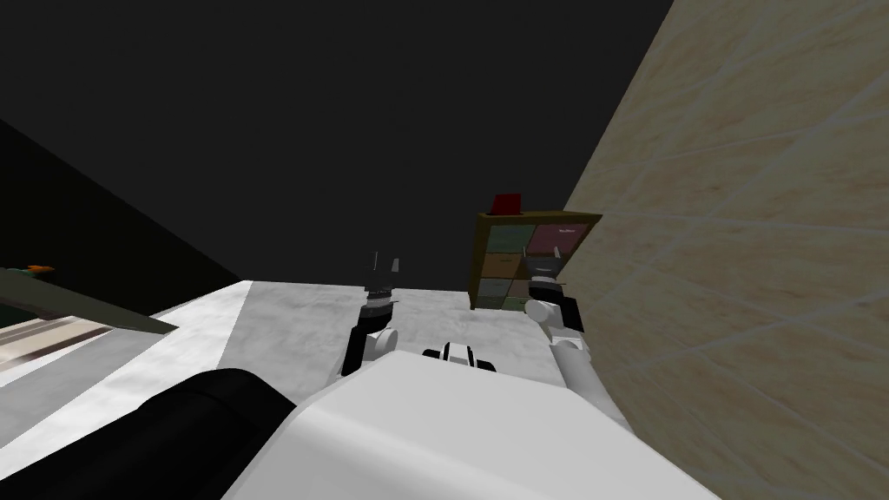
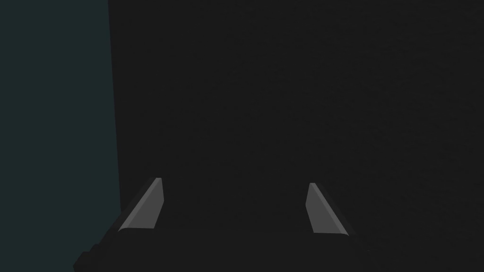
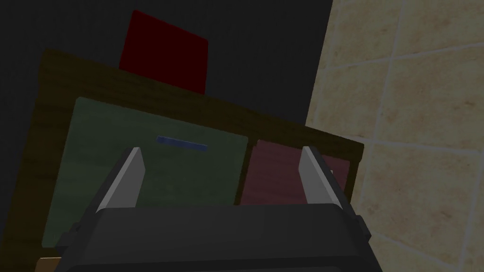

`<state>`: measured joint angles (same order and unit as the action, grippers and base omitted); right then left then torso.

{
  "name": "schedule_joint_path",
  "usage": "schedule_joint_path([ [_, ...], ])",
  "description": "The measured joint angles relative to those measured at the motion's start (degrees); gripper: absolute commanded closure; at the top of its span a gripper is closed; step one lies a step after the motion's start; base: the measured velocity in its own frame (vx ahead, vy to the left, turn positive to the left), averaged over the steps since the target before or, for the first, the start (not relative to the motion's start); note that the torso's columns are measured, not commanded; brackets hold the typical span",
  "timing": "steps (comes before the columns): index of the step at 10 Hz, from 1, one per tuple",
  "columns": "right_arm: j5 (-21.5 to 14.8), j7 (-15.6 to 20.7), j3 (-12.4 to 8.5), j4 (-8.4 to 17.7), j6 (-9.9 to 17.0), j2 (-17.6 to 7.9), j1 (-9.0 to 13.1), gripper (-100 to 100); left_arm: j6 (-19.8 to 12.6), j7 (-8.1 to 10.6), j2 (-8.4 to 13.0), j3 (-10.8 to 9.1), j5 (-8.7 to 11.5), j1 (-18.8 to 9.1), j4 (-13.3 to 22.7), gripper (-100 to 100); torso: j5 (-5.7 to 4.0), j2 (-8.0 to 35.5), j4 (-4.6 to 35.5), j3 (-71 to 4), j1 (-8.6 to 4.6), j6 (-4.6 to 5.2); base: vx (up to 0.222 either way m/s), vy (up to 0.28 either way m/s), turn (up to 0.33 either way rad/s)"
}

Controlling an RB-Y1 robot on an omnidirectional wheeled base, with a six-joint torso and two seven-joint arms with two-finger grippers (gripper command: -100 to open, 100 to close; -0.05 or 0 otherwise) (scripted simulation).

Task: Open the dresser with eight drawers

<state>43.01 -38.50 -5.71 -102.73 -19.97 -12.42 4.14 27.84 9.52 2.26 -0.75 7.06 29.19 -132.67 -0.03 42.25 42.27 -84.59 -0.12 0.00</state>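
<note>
A small dark-wood dresser [image 1: 486, 252] with coloured drawer fronts stands against the tan tiled wall ahead on my right. My right gripper [image 1: 542, 253] is raised in front of it, open. In the right wrist view its open fingers [image 3: 124, 182] point at the top row: a green drawer [image 3: 151, 174] with a thin blue handle [image 3: 182, 143] and a maroon drawer [image 3: 274, 177] beside it. The fingers stand short of the fronts and hold nothing. My left gripper [image 1: 385, 265] is held forward further left, open [image 2: 234, 208], facing a dark wall.
A dark red box [image 1: 505, 203] sits on the dresser's top. The tan tiled wall [image 1: 747, 260] runs close along my right side. Pale grey floor [image 1: 295, 321] lies ahead, with a low dark ledge [image 1: 78, 304] at far left.
</note>
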Motion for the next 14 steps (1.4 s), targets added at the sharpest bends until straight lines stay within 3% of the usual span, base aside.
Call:
schedule_joint_path([
  [5,6.8,-6.0,-2.4,5.2,2.2,0.8,6.8,-100,0.0,0.0,0.0,0.0,0.0,0.0,0.0,0,0.04,0.0,0.0,0.0,0.15,0.01,-0.003,-0.055,0.103],
  [10,13.1,-12.8,-5.3,12.2,3.8,0.7,14.1,-100,0.0,0.0,0.0,0.0,0.0,0.0,0.0,0,0.04,0.0,0.0,0.0,0.14,-0.01,-0.001,-0.054,0.083],
  [14,17.4,-17.7,-7.7,16.7,5.5,0.8,18.6,-100,0.0,0.0,0.0,0.0,0.0,0.0,0.0,0,0.03,0.1,0.0,0.0,0.1,-0.01,-0.005,-0.068,0.095],
])
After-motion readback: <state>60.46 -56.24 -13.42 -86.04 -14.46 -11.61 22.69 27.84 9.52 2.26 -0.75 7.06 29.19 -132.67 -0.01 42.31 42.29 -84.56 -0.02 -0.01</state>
